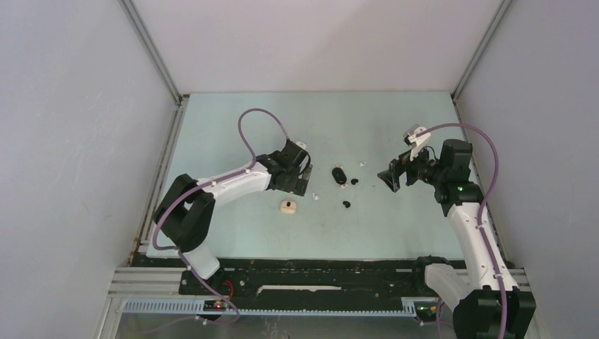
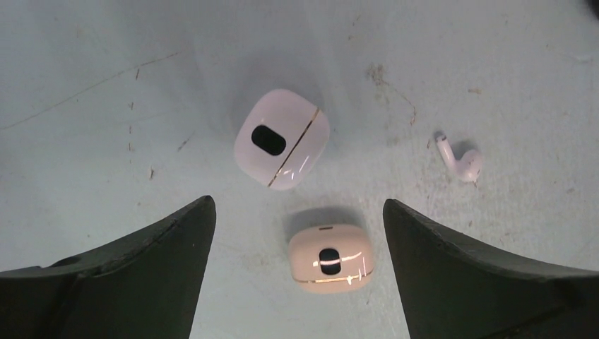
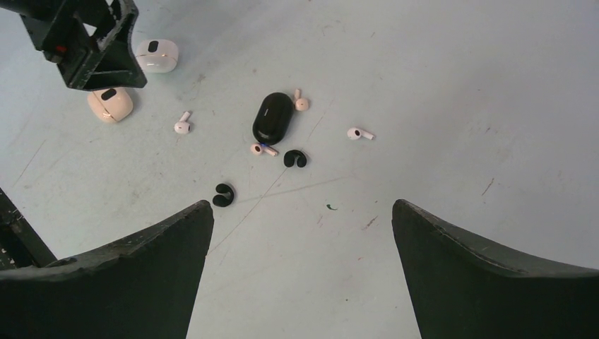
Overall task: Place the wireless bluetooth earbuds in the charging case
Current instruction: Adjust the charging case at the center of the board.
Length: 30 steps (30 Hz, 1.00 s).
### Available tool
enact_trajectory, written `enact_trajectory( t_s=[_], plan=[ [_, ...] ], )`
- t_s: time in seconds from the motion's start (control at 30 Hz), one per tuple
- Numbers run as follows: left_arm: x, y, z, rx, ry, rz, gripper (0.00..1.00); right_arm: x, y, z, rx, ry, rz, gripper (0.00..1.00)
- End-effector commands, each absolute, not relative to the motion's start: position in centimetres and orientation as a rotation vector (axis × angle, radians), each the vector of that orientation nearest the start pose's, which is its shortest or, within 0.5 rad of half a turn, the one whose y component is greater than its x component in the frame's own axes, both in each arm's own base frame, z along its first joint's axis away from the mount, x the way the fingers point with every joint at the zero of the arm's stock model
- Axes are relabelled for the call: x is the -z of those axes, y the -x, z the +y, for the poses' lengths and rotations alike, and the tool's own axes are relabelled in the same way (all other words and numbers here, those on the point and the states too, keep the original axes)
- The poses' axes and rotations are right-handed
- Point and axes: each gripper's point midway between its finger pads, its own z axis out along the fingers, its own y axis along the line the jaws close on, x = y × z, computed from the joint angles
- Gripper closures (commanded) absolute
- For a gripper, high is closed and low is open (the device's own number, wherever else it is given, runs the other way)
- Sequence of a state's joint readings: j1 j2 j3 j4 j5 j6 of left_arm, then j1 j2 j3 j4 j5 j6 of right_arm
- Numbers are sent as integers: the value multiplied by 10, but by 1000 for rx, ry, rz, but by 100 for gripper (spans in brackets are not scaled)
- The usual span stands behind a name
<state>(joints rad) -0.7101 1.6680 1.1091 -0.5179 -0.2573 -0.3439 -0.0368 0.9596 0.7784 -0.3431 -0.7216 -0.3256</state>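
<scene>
Three closed charging cases lie on the table: a black one [image 3: 272,116] [image 1: 339,174], a white one [image 2: 282,139] [image 3: 157,55] and a beige one [image 2: 330,256] [image 1: 288,206]. Black earbuds [image 3: 294,159] [image 3: 223,194] and several white stemmed earbuds [image 3: 182,126] [image 3: 359,133] [image 2: 460,159] are scattered round the black case. My left gripper [image 2: 298,203] [image 1: 300,173] hangs open over the white case, fingers well apart from it. At the right, my right gripper [image 3: 302,205] [image 1: 392,176] is open and empty, facing the cluster.
Pale green table [image 1: 395,233] enclosed by grey walls on three sides. A black rail [image 1: 318,272] runs along the near edge between the arm bases. Purple cables loop over both arms.
</scene>
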Motion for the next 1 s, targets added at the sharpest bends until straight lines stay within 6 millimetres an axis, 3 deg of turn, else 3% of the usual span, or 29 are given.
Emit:
enact_trajectory(
  t_s=[0.0,0.17,0.5,0.67,0.87,0.97],
  plan=[
    [-82,-336,-233,75,-320,2454,4,-211,-292,98,-521,717,1842,0],
    [-66,-344,-230,39,-314,2504,4,-210,-292,98,-521,718,1844,0],
    [-40,-334,-247,208,-268,2562,6,-209,-292,98,-524,720,1847,0],
    [-31,-318,-257,293,-252,2607,9,-208,-292,98,-527,720,1850,0],
    [-36,-290,-277,365,-335,2607,10,-207,-292,98,-525,719,1853,0],
    [-47,-288,-291,396,-421,2557,11,-206,-293,99,-520,724,1856,0]
  ],
)
